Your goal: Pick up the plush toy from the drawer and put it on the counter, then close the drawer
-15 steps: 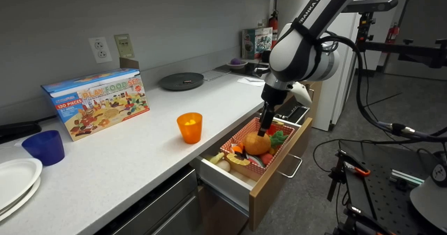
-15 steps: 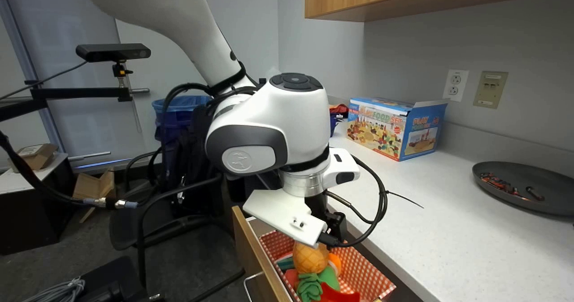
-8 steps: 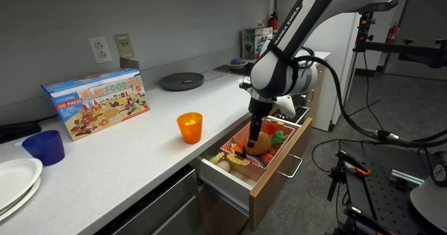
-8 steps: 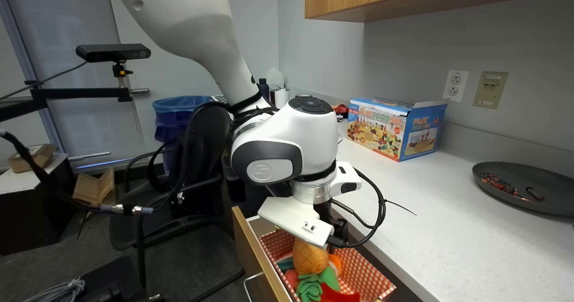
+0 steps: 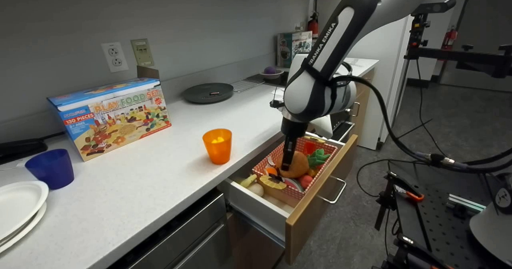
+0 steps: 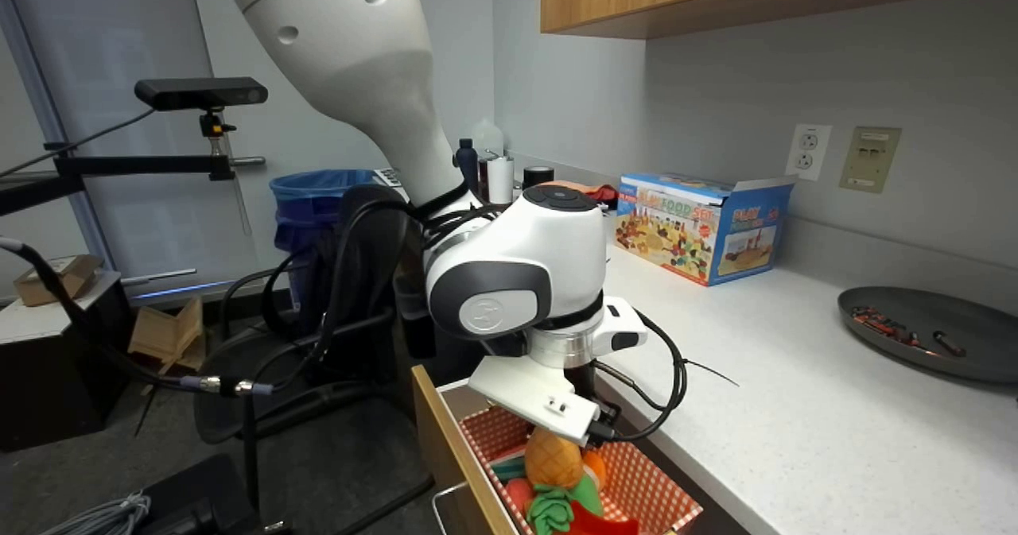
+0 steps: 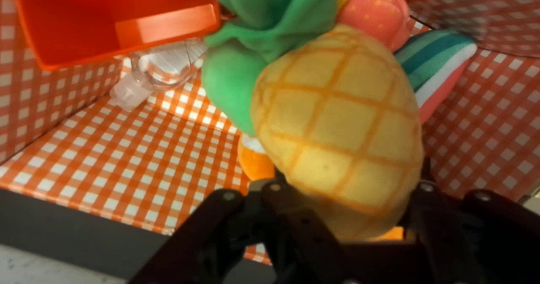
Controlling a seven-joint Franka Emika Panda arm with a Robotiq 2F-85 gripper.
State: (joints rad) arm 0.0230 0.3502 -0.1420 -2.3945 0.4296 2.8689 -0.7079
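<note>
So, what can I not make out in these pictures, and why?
Whether the gripper holds the pineapple plush: fingers dark and blurred in the wrist view.
Red plastic piece: cut off by the wrist view's top edge.
White plates: cut off by the left edge in an exterior view.
Items on the dark pan: too small in an exterior view.

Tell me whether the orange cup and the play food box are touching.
Apart. In an exterior view, the counter shows plainly between the orange cup and the play food box.
</note>
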